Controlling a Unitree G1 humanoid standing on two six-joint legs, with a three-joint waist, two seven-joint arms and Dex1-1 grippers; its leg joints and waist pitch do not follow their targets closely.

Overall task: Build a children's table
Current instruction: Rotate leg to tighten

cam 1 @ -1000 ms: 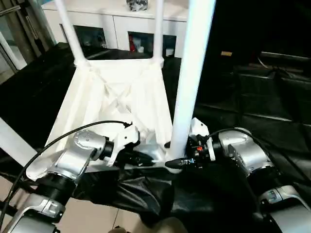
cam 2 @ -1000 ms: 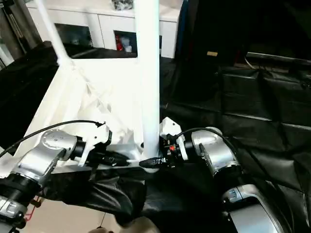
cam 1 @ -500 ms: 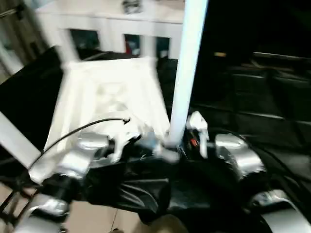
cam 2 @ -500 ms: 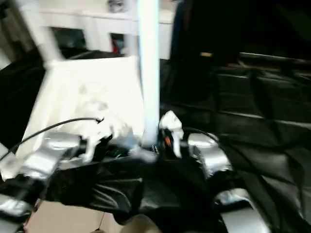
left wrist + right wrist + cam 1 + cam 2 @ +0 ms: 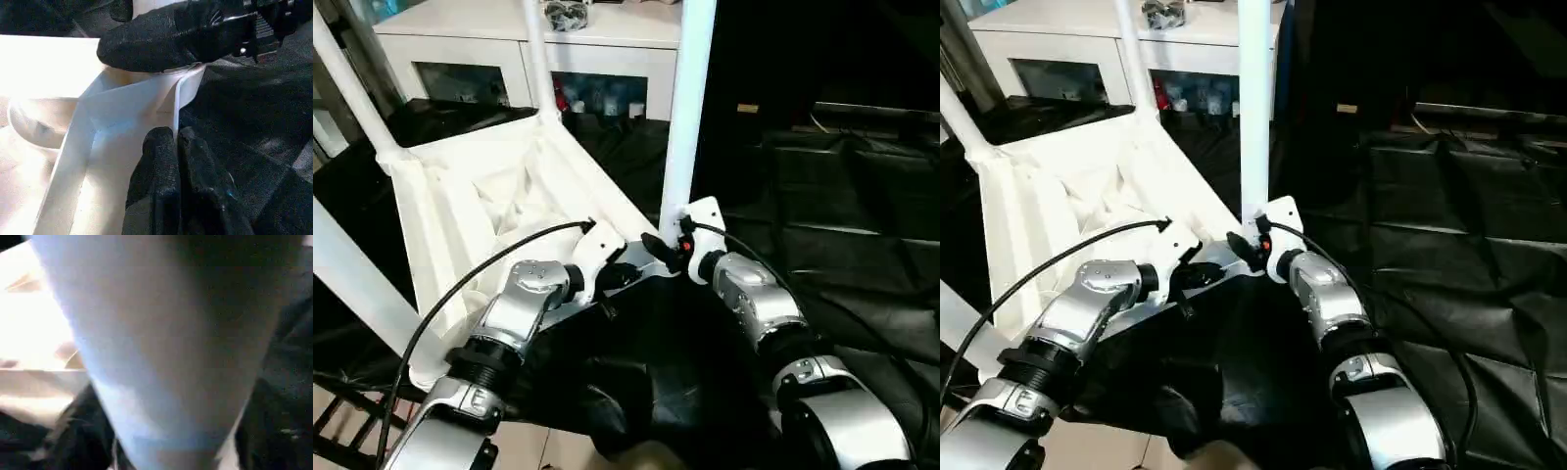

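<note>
My left claw [image 5: 176, 161], pinched shut, presses the upturned tabletop [image 5: 460, 206] rim; my right claw [image 5: 663, 250] grips the near leg [image 5: 687, 108] at its socket.

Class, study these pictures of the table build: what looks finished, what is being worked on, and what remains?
Done: the upside-down tabletop has legs standing at its corners, like this far leg. In hand: the right tool is at the foot of the near leg; the shut left tool touches the tabletop's rim beside it. Left: turning the table upright.
</note>
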